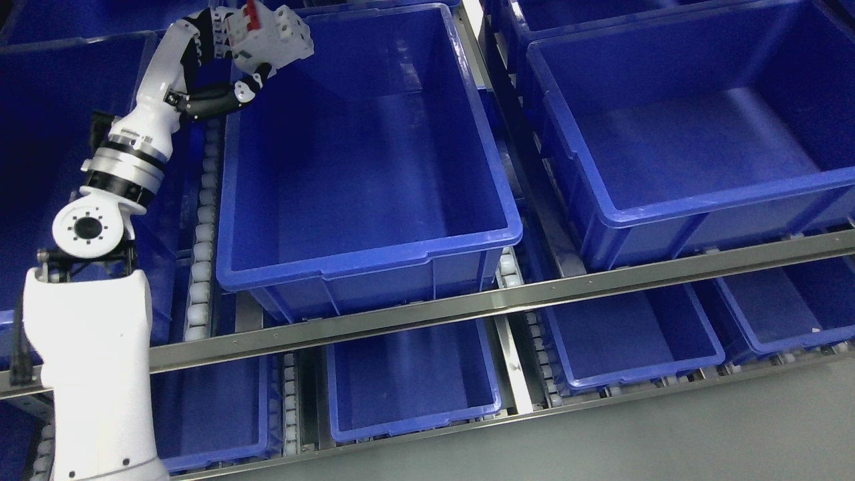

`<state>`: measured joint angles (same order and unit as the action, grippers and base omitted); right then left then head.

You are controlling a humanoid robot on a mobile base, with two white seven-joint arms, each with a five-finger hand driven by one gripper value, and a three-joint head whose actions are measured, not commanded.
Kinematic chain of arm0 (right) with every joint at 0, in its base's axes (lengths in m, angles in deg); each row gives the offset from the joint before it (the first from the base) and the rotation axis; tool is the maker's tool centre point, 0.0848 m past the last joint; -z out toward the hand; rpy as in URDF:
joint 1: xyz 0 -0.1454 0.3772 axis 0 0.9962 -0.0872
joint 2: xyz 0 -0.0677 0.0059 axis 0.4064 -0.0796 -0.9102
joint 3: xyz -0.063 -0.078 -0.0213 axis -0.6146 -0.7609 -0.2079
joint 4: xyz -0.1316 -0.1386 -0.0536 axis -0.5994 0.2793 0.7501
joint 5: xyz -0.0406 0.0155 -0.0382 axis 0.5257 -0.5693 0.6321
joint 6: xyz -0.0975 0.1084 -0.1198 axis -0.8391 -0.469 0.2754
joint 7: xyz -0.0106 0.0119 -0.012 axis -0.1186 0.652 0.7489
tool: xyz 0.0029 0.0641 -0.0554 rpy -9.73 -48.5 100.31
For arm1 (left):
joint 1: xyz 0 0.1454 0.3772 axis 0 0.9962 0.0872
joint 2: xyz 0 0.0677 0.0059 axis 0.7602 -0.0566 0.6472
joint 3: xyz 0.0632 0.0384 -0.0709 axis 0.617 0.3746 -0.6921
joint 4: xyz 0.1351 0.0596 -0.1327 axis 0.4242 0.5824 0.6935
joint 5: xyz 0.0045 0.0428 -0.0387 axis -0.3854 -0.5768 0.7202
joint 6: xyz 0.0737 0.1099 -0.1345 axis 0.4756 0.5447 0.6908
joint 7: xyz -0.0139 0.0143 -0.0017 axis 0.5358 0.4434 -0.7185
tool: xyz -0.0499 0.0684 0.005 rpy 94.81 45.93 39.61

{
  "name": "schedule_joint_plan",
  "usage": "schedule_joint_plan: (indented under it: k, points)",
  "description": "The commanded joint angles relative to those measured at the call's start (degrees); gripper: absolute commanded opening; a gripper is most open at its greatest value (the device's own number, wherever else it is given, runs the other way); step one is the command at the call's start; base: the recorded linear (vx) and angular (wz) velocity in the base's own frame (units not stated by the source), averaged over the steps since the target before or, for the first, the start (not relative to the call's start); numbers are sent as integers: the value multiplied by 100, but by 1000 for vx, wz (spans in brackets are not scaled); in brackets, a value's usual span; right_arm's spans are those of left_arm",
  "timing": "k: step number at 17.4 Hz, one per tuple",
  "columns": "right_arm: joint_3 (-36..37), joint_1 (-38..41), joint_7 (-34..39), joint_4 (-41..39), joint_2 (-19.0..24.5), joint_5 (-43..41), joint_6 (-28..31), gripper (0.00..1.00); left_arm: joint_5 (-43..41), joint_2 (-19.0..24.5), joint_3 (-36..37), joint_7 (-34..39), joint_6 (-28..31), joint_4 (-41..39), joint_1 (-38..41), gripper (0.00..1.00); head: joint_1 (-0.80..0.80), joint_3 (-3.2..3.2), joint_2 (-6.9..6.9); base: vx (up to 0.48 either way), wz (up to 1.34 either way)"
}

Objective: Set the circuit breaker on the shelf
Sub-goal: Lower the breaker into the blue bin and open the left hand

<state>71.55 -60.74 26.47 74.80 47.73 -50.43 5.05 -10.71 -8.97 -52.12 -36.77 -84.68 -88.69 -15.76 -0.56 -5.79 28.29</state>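
On my far left the left arm (100, 347) rises from the lower corner, white forearm upright, wrist joint bent, then reaching up and right toward the top of the view. Behind it I see another blue bin (40, 133), mostly dark and partly covered by the arm. Between that bin and the next runs a roller track (202, 267) of white wheels, a narrow lane.

At the top, the left hand (230, 60) is clamped on the circuit breaker (274, 37); dark fingers (248, 85) curl under it and the white palm backs it on the left. The breaker is white with a red toggle at its top edge, and it hangs over the far-left corner of the middle bin (367, 167), above the rim. Its long axis looks tilted, running from upper left down to lower right, with the terminal face toward the right; I cannot tell its exact facing.

The middle bin is wide open inside, its floor bare, walls sloping in, near rim just above the metal shelf rail (534, 294). A metal divider strip (507, 113) separates it from the right bin (701, 147), which is likewise open. Beneath the rail sits a lower row of blue bins (414, 381), and grey floor (701, 434) shows at the lower right.
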Motion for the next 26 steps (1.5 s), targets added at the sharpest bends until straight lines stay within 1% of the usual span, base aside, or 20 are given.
schedule_joint_plan:
  k: [1, 2, 3, 6, 9, 11, 13, 15, 18, 22, 24, 26]
  points:
    - [-114, -1, 8, 0, -100, 0, 180, 100, -943, -378, 1200, 14, 41, 3791, -1533, 14, 0, 0, 0, 51, 41]
    - [-114, -1, 8, 0, -100, 0, 180, 100, -1233, -564, 1192, 14, 24, 4432, -1727, 14, 0, 0, 0, 51, 29]
    - [-114, -1, 8, 0, -100, 0, 172, 100, -1375, -609, 1200, 57, 6, 4743, -1842, 14, 0, 0, 0, 51, 29]
    - [-114, -1, 8, 0, -100, 0, 180, 100, -1622, -531, 1340, 75, 24, 5122, -1974, 14, 0, 0, 0, 38, 17]
    - [-114, -1, -1, 0, -100, 0, 180, 100, -1631, -381, 1542, 101, 32, 5615, -2176, 15, 0, 0, 0, 14, -29]
    - [-114, -1, 8, 0, -100, 0, 180, 100, -1631, -329, 1831, 128, 67, 5792, -2264, 17, 0, 0, 0, 23, -13]
    - [-114, -1, -1, 0, -100, 0, 180, 100, -1631, -346, 1973, 145, 94, 5792, -2334, 18, 0, 0, 0, 31, 9]
    - [-114, -1, -1, 0, -100, 0, 180, 100, -1631, -398, 2114, 128, 164, 5792, -2353, 21, 0, 0, 0, 23, 0]
    - [-114, -1, -1, 0, -100, 0, 172, 100, -1631, -416, 2150, 128, 164, 5792, -2370, 32, 0, 0, 0, 24, -12]
    - [-114, -1, -1, 0, -100, 0, 180, 100, -1631, -425, 2351, 128, 191, 5792, -2423, 54, 0, 0, 0, 14, -3]
    - [-114, -1, -1, 0, -100, 0, 172, 100, -1631, -425, 2361, 172, 199, 5792, -2423, 61, 0, 0, 0, 11, -6]
    - [-114, -1, -1, 0, -100, 0, 172, 100, -1631, -399, 2369, 312, 199, 5792, -2449, 73, 0, 0, 0, 15, -11]
